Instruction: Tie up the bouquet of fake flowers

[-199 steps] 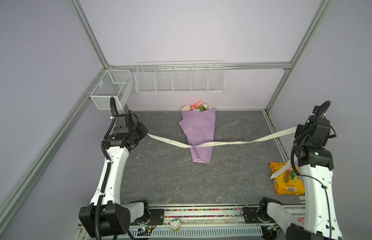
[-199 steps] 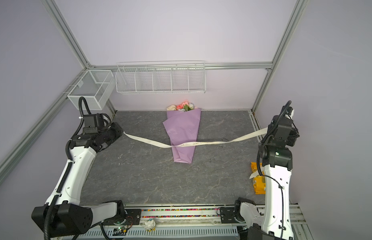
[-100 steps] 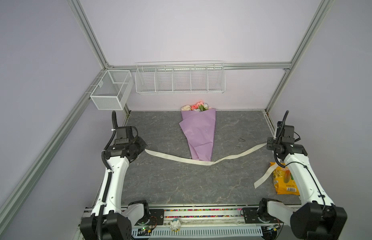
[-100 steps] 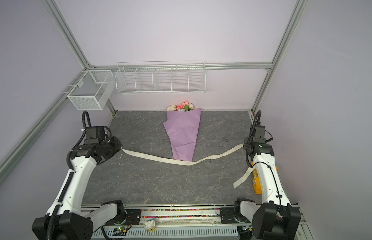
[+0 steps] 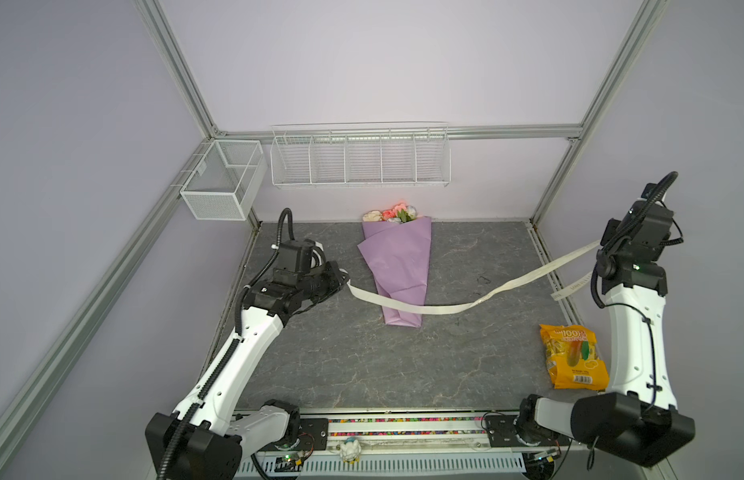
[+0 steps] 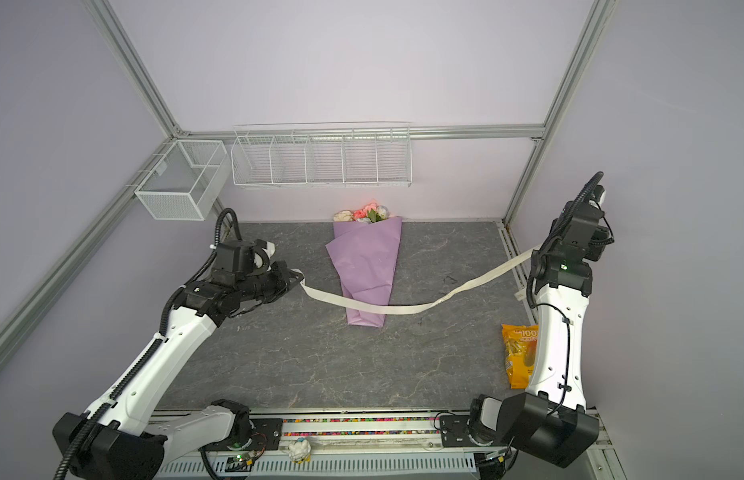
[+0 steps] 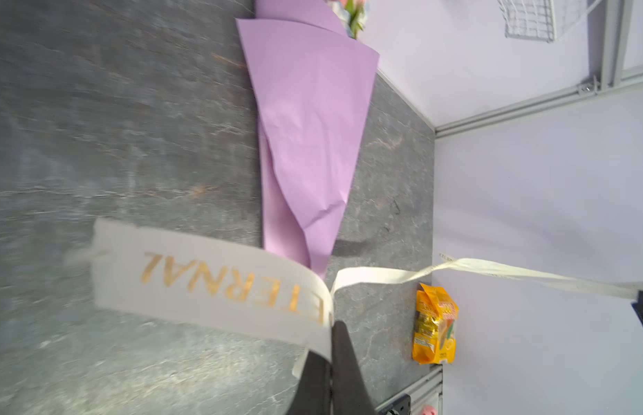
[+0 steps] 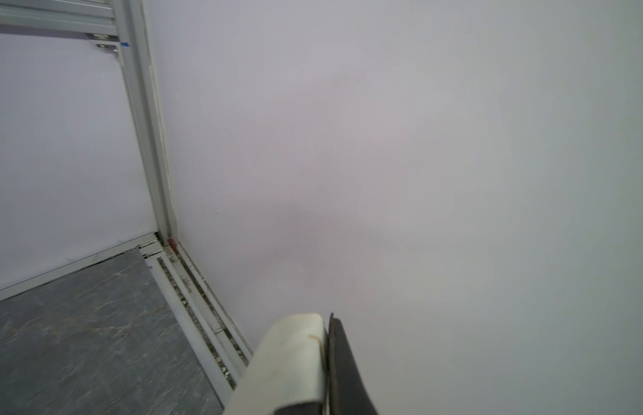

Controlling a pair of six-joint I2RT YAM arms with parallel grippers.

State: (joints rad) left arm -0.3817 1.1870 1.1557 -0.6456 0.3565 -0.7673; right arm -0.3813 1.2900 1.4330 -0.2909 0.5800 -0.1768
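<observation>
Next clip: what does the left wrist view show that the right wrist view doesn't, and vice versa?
Left wrist view only: the lilac paper-wrapped bouquet of fake flowers lying on the grey stone-patterned table, a yellow-orange snack bag, a white wire basket, gold lettering on the long cream ribbon, and the left gripper shut on it. Right wrist view only: the right gripper, close up, shut on a folded stretch of ribbon. Both: the ribbon, the table, lilac walls and the aluminium corner post.

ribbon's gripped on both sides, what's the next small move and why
Probably swing the right gripper down and toward the middle to start crossing the ends: it and the left gripper are both shut on the ribbon, which lies across the narrow end of the bouquet.
</observation>
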